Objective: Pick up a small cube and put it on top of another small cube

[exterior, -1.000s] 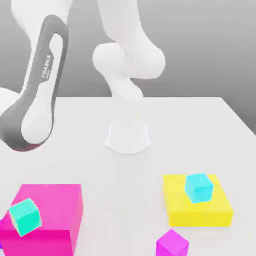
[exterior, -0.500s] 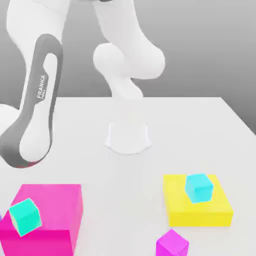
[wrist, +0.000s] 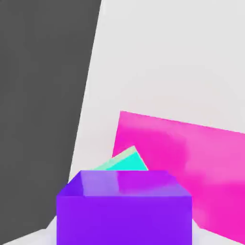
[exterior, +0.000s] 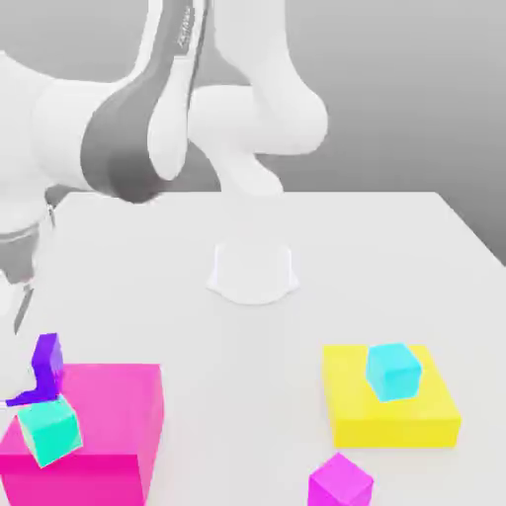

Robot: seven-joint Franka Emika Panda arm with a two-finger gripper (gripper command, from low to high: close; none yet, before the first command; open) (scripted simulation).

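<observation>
The small cube, deep violet-purple, hangs tilted in the air at the exterior view's left edge. It is just above a teal cube that rests on the big magenta block. My gripper reaches down from the left onto the purple cube and appears shut on it. In the hand view the purple cube sits very close, with the teal cube and the magenta block beyond it.
A flat yellow block at the exterior view's right carries a second teal cube. A small magenta-pink cube lies at the front. The arm's white round base stands mid-table. The table's edge runs close beside the magenta block.
The arm has swung over, bringing the hand up into view at the exterior view's left. The purple cube, barely in view before, now hangs above the teal cube on the magenta block.
</observation>
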